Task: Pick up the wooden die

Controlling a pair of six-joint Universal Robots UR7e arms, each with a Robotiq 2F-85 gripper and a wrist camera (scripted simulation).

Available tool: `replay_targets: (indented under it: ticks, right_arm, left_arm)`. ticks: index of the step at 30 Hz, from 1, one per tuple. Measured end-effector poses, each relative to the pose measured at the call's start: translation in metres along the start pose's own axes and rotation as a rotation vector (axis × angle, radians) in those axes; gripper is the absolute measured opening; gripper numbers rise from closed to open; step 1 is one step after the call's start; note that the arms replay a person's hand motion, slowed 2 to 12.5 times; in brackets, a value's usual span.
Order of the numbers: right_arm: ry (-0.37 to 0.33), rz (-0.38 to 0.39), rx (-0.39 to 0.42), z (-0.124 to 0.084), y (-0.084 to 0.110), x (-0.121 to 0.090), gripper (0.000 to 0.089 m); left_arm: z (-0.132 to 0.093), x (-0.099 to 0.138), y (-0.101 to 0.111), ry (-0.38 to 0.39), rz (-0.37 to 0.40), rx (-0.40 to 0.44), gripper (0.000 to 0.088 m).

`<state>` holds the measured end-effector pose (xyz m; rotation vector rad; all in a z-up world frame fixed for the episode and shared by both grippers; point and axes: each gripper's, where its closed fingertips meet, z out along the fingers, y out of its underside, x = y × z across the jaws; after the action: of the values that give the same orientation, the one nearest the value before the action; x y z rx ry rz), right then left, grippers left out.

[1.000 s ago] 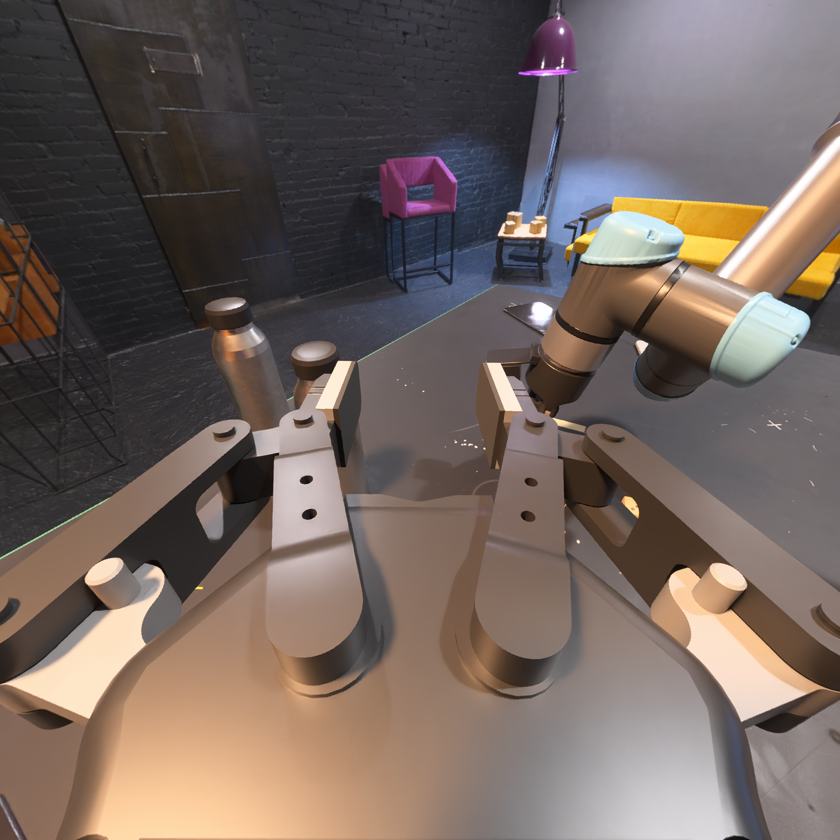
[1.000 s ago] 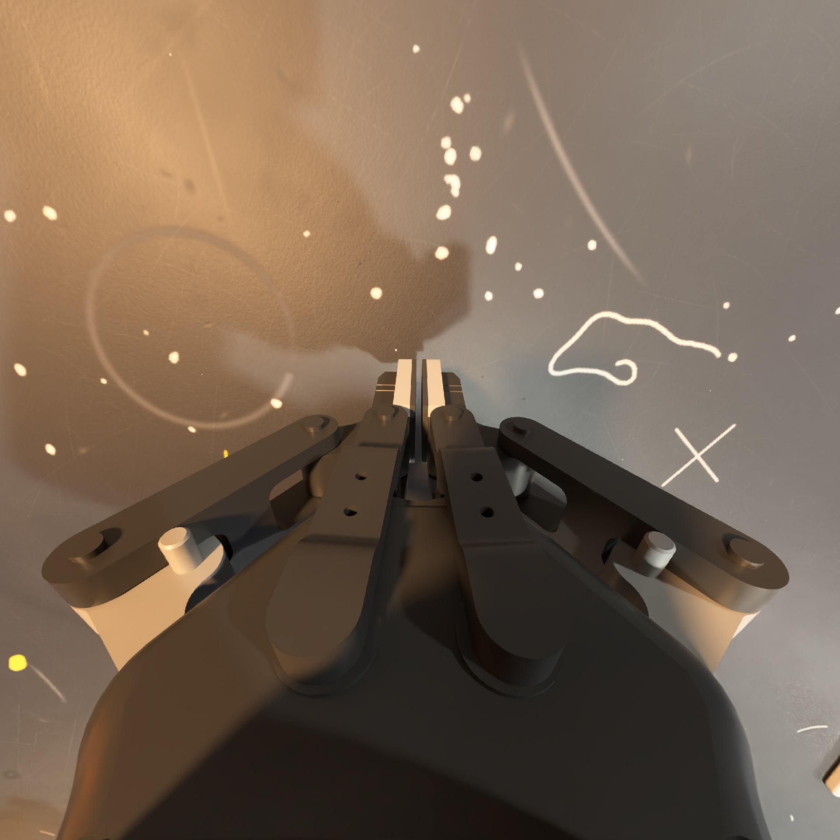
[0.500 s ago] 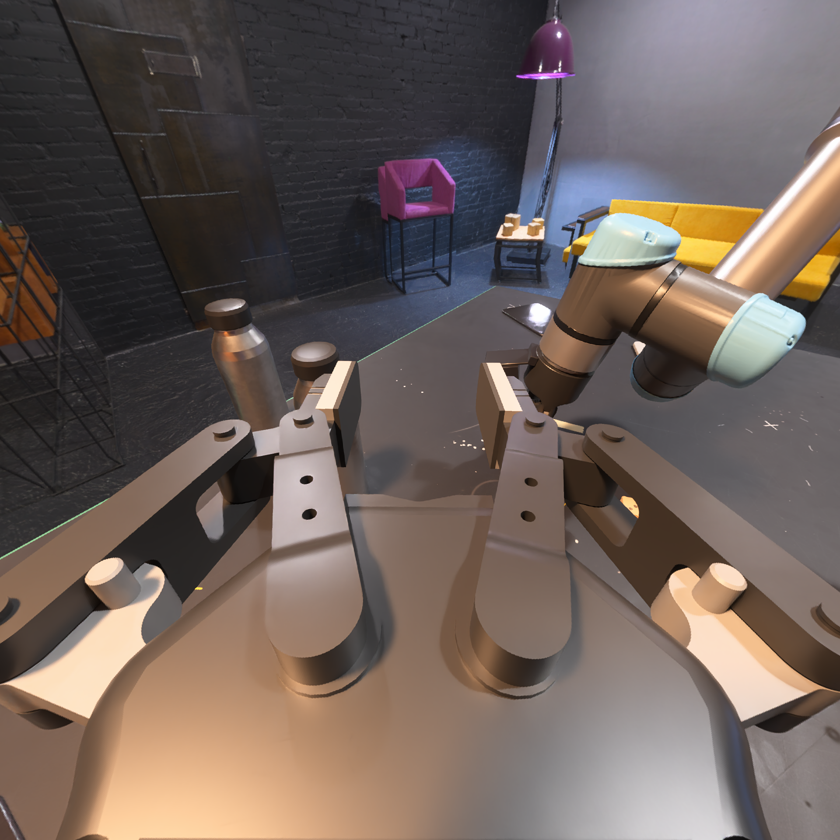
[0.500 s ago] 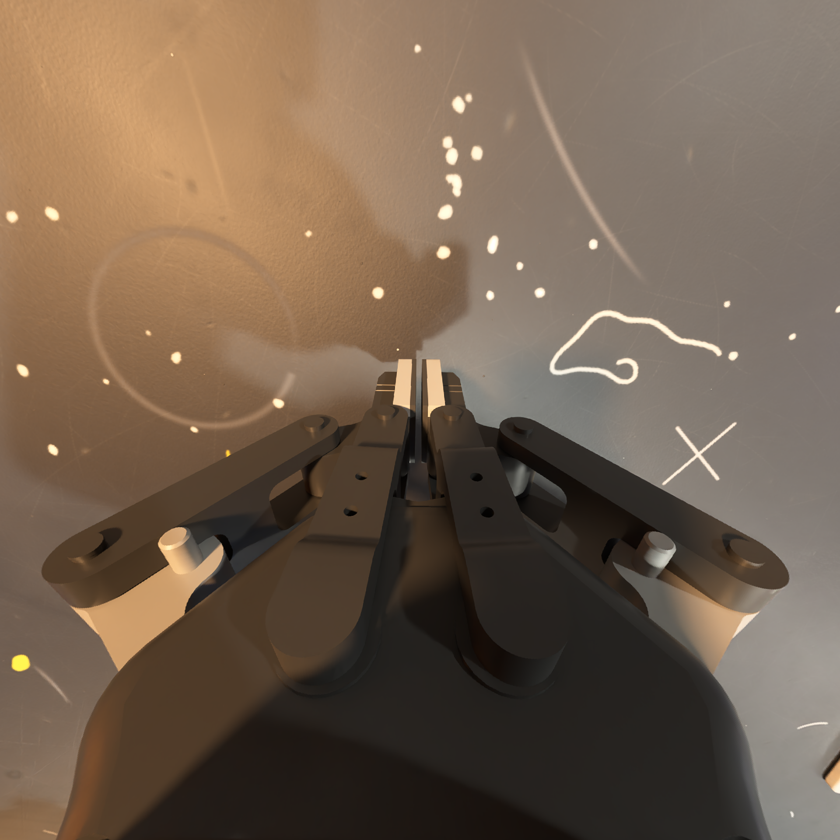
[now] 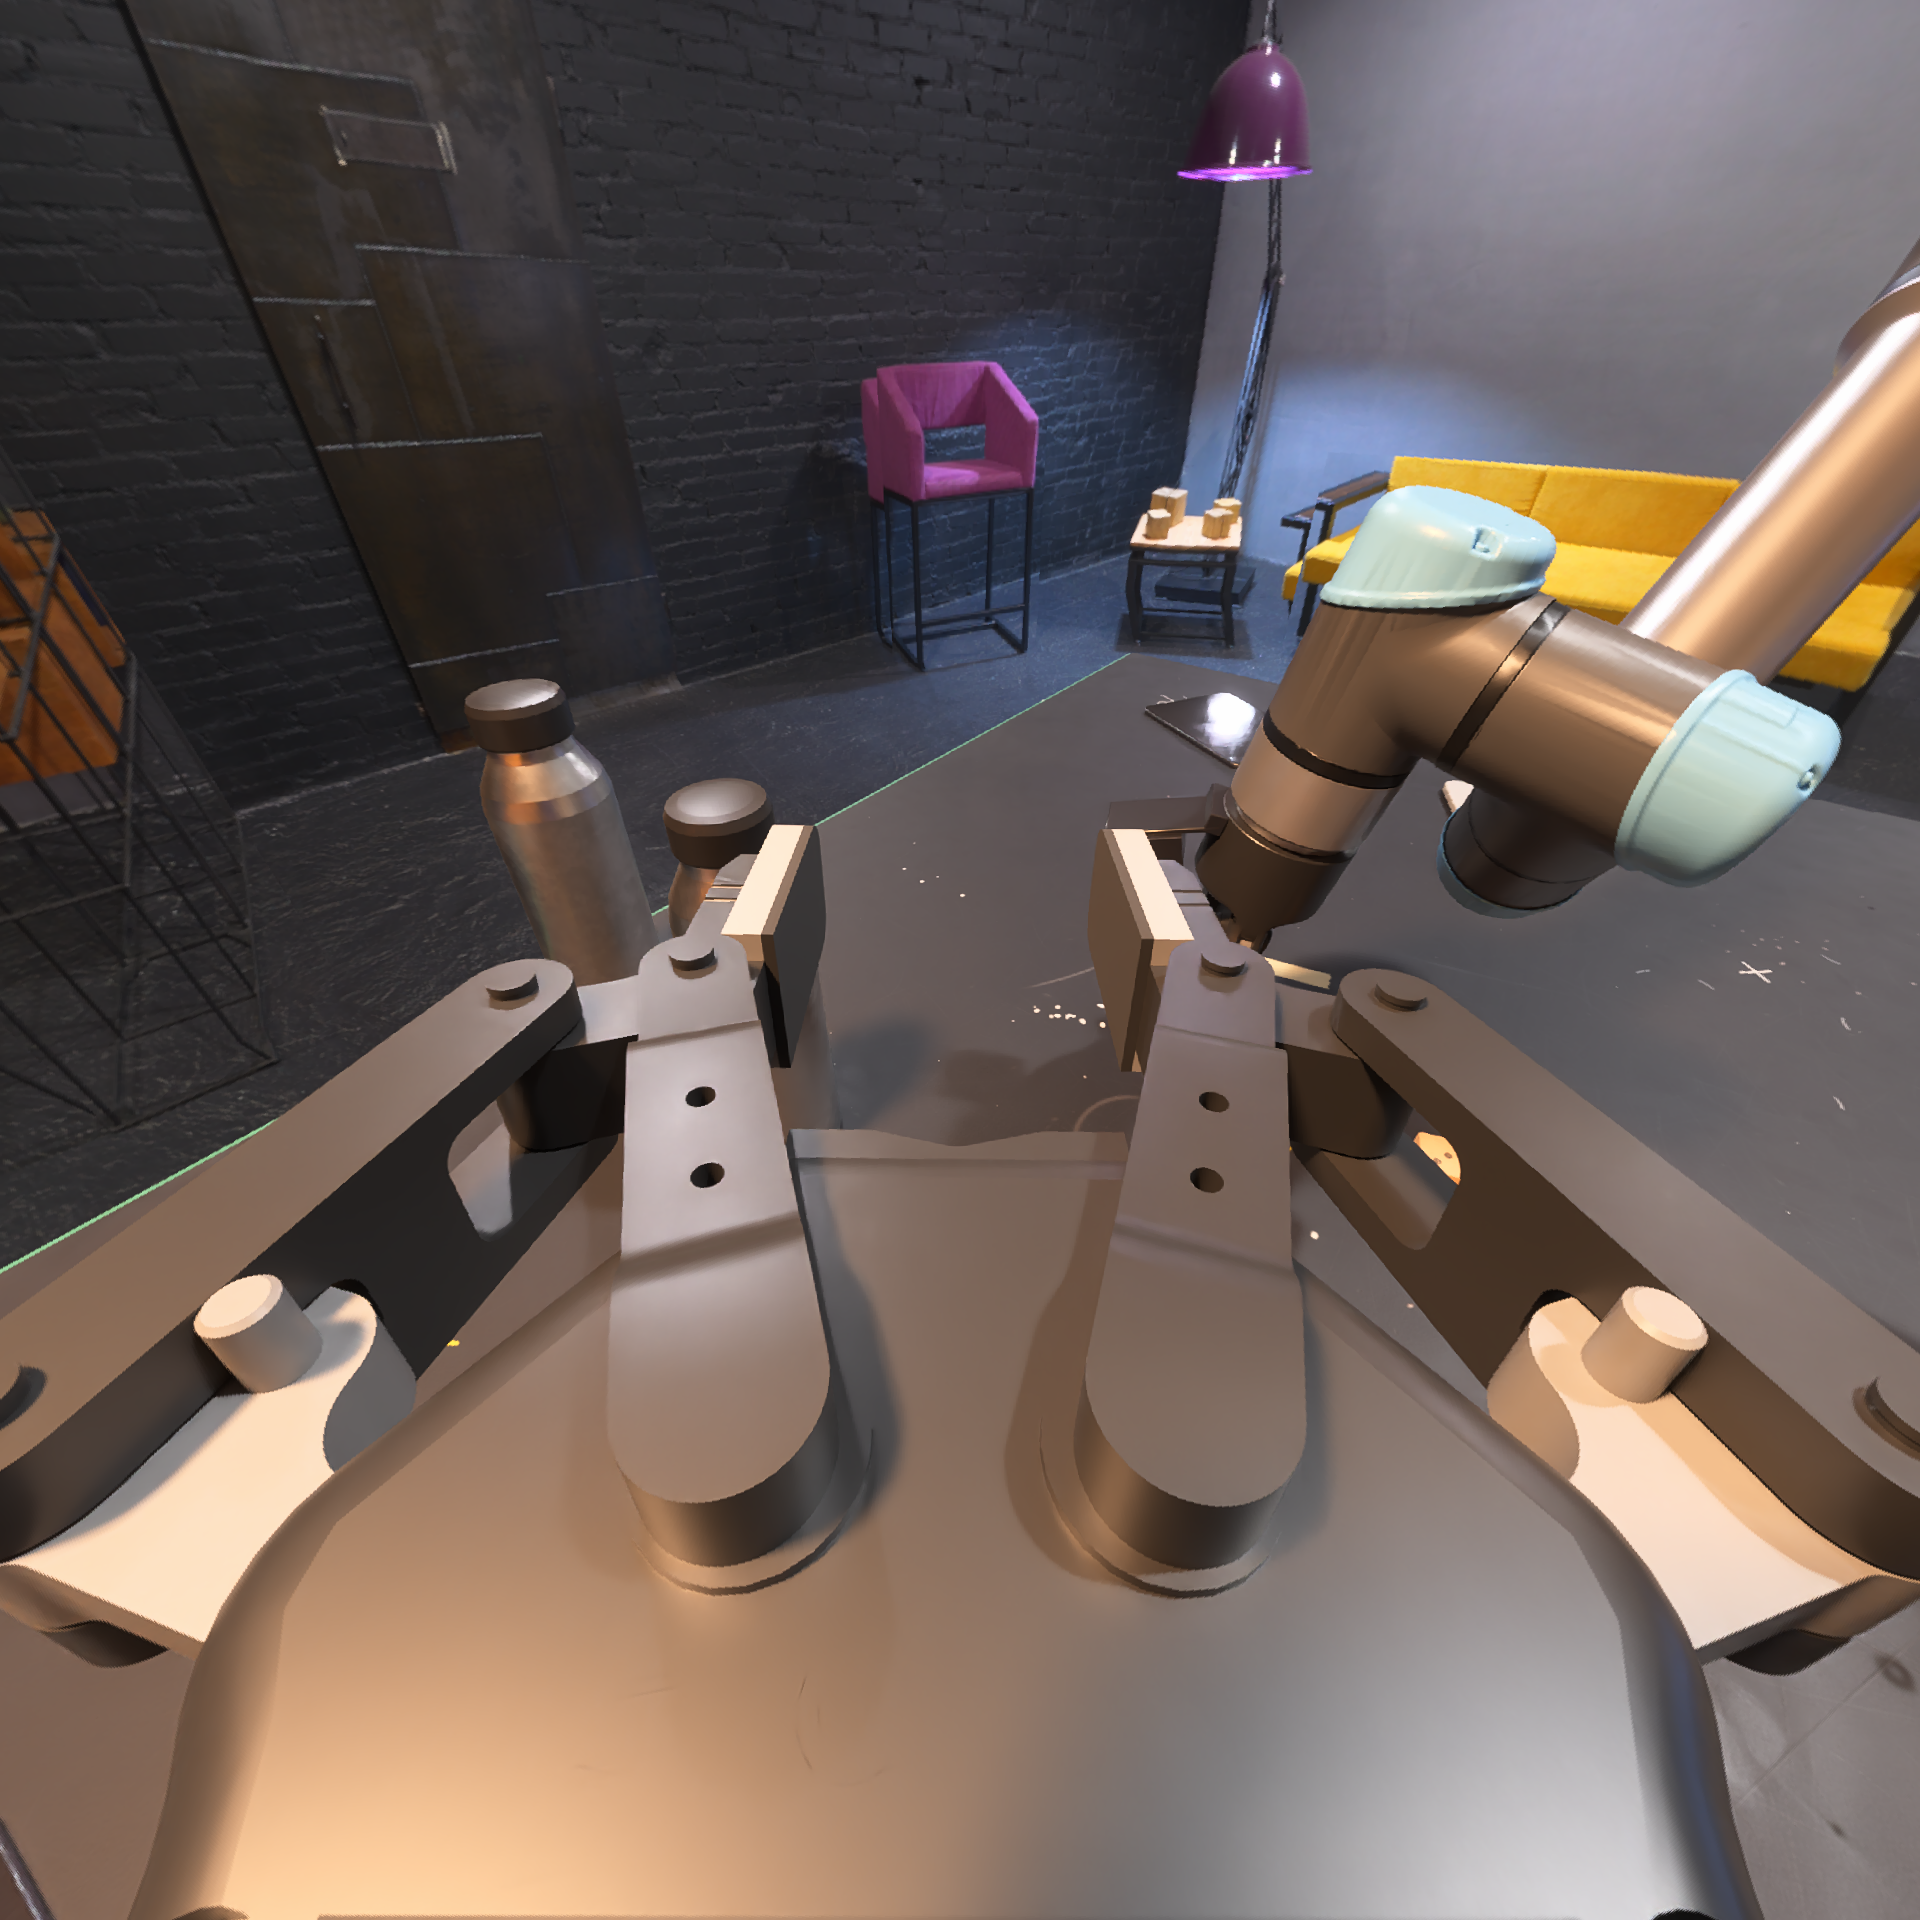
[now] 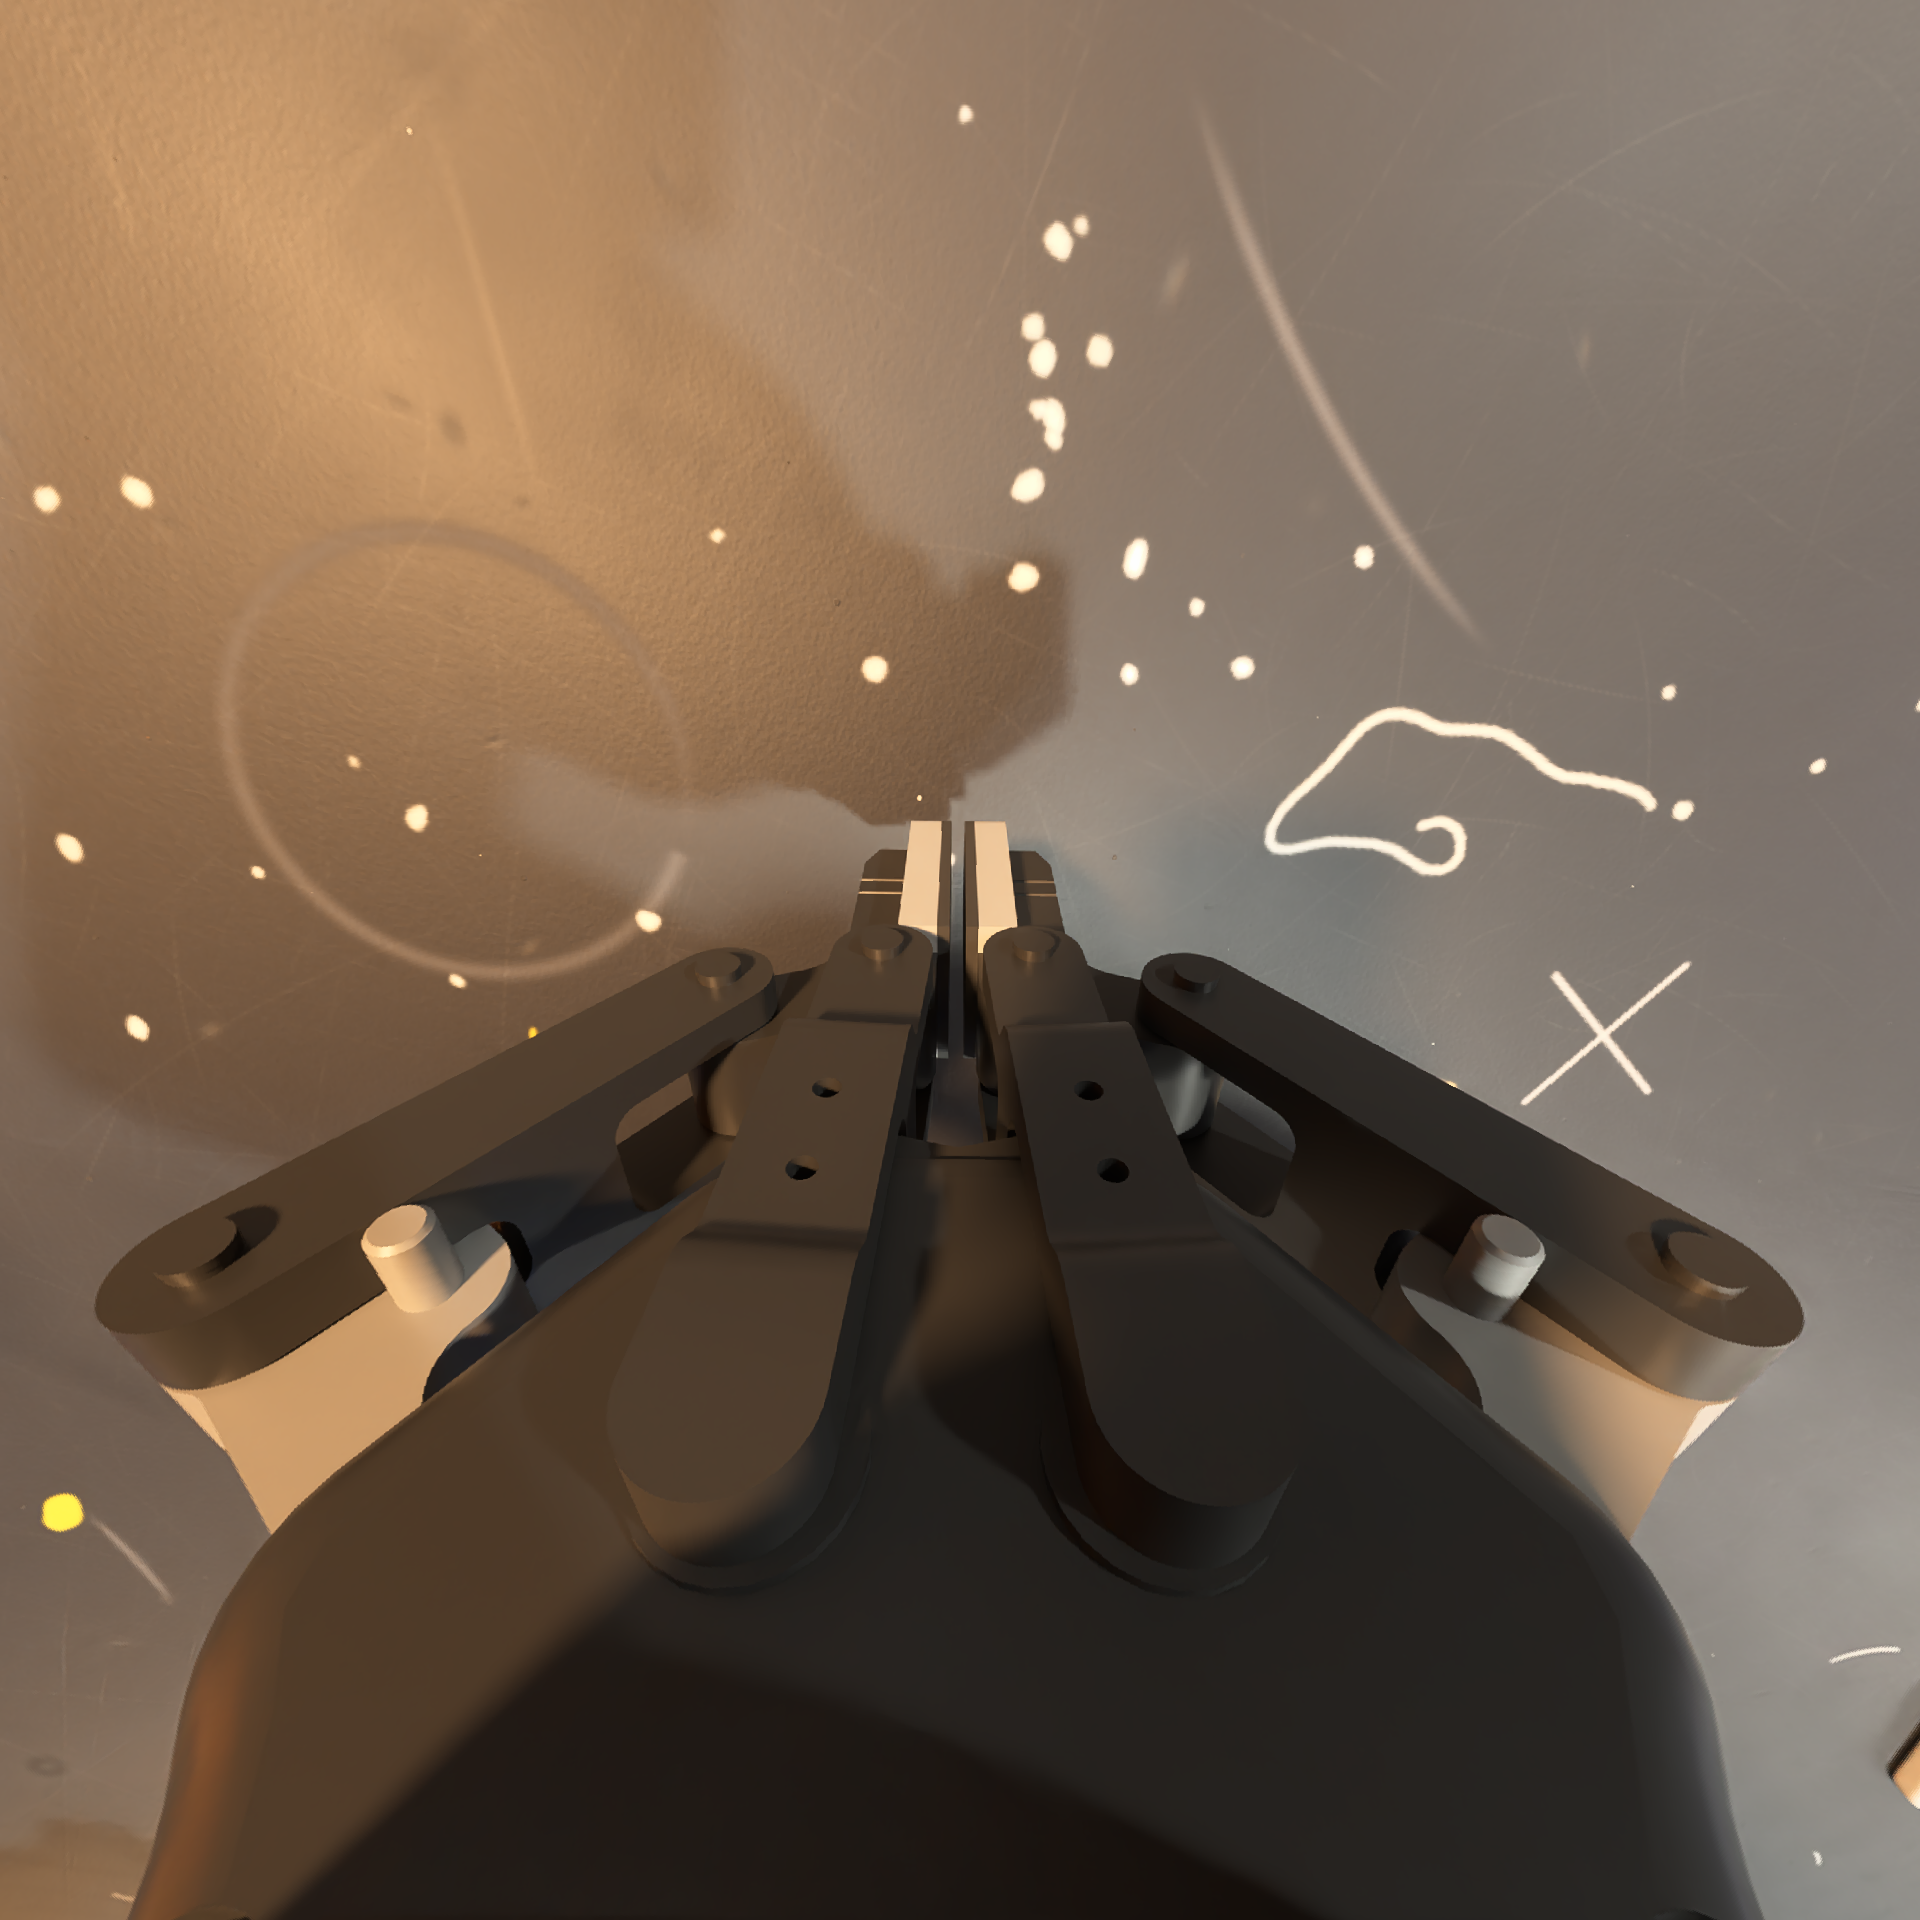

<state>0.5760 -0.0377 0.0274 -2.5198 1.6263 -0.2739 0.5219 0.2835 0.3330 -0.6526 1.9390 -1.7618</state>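
Nothing moved | left claw (image 5: pixel 956 914) gapes empty beside steel bottle (image 5: pixel 556 831); only its view shows right arm (image 5: pixel 1507 707) | right claw (image 6: pixel 957 868) pinched closed, empty, over marked counter (image 6: pixel 1455 416)

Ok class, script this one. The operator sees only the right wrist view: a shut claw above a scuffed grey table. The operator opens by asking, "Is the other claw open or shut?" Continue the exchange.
Observer: The left claw is open, with nothing between its fingers.
Operator: Is anything standing near it?
Observer: Two metal bottles stand upright just beyond it, a taller bottle and a shorter bottle partly hidden by one finger.
Operator: Where is my arm from there?
Observer: The right arm bends down to the table just beyond the left claw's other finger.
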Motion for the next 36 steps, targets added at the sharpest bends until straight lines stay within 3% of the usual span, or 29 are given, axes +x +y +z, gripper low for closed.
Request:
replay_targets:
  ticks: [22, 36]
  right_arm:
    - [-0.004, -0.004, 0.007, 0.000, -0.002, -0.007, 0.0022]
    - [-0.018, -0.030, 0.024, -0.003, -0.009, -0.024, 0.0021]
  left_arm:
    - [0.001, 0.002, 0.002, 0.007, 0.005, -0.016, 0.0465]
    - [0.001, 0.004, 0.002, 0.011, 0.010, -0.015, 0.0464]
